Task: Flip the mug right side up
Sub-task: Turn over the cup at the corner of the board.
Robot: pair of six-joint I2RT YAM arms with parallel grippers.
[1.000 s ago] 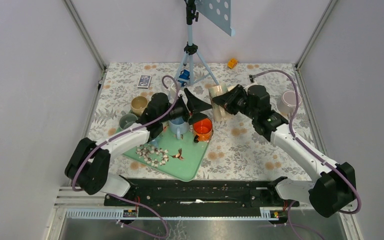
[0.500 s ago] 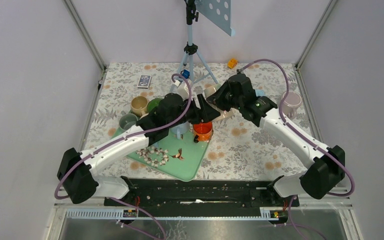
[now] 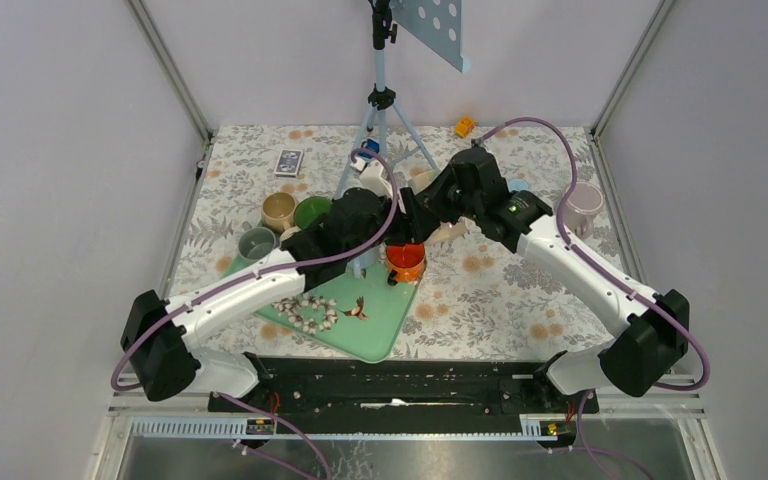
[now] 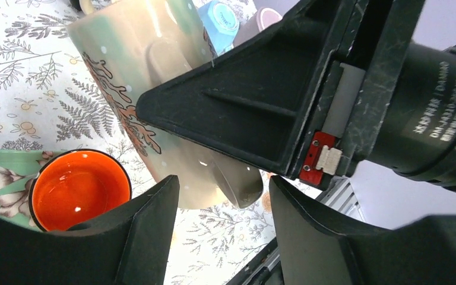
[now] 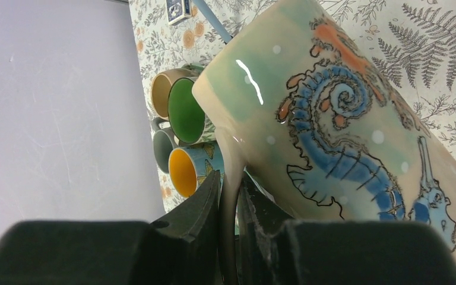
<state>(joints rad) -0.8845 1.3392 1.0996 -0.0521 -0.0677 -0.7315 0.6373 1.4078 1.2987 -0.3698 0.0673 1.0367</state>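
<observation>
Mug (image 5: 332, 119) handle (image 5: 230, 157) pinched in right end effector (image 5: 228, 185); left end effector (image 4: 222, 181) spread nearby

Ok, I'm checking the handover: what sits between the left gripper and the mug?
In the left wrist view, one black finger of the right gripper, which holds the mug, crosses between the mug's body and the open left gripper.

Robot lab cell: plain panel walls (image 3: 60, 150), aluminium frame posts (image 3: 170, 70), tripod (image 3: 381, 100) holding perforated board (image 3: 435, 25).
</observation>
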